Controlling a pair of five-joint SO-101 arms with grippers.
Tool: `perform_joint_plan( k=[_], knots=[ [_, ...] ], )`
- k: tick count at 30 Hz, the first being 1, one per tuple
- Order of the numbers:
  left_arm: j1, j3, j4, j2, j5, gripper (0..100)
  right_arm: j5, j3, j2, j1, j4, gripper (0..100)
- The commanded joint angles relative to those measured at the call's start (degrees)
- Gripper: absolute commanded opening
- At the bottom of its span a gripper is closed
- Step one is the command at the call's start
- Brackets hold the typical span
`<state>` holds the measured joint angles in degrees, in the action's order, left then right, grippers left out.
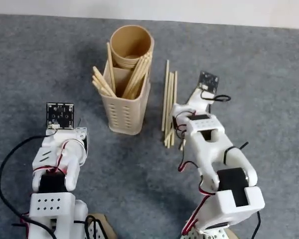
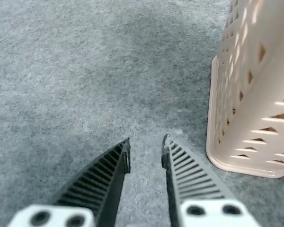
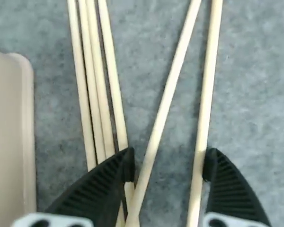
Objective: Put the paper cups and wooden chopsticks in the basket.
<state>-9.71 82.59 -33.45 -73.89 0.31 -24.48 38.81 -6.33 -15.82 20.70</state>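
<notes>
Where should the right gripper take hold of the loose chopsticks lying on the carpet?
Come straight down from above and close across the loose chopsticks near the ends under the right gripper. They lie flat and nearly parallel on the carpet beside the basket, so a sideways approach looks unworkable. That gripper hangs open astride two of them.

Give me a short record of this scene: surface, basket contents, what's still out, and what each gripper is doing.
surface: grey carpet
container: basket, upright
inside: cups stacked at the far end; chopsticks leaning beside them
still out: loose chopsticks lying on the carpet, on the right arm's side of the basket
left gripper: open, over bare carpet beside the basket
right gripper: open, low over the loose chopsticks, at least one between its fingertips
</notes>
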Motion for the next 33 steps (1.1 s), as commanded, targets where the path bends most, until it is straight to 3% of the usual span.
perform_joint_plan(
  k=[1, 6, 18, 24, 33],
  knots=[
    [0.9, -0.3, 0.8, -0.6, 0.5, 14, -1.1, -0.7, -0.4, 0.9, 3.4, 23.5],
    [0.9, -0.3, 0.8, -0.6, 0.5, 14, -1.0, -6.1, -2.1, 1.2, 14.5, 23.5],
    [0.9, -0.5, 0.8, -0.6, 0.5, 14, -0.7, -16.1, -8.9, 1.2, 25.2, 23.0],
    [0.9, -0.5, 0.8, -0.6, 0.5, 14, -0.6, -17.5, -9.0, 3.5, 27.7, 0.0],
    [1.0, -0.3, 1.1, -0.6, 0.5, 14, -0.5, -19.2, -9.1, 5.1, 27.7, 4.0]
  ],
)
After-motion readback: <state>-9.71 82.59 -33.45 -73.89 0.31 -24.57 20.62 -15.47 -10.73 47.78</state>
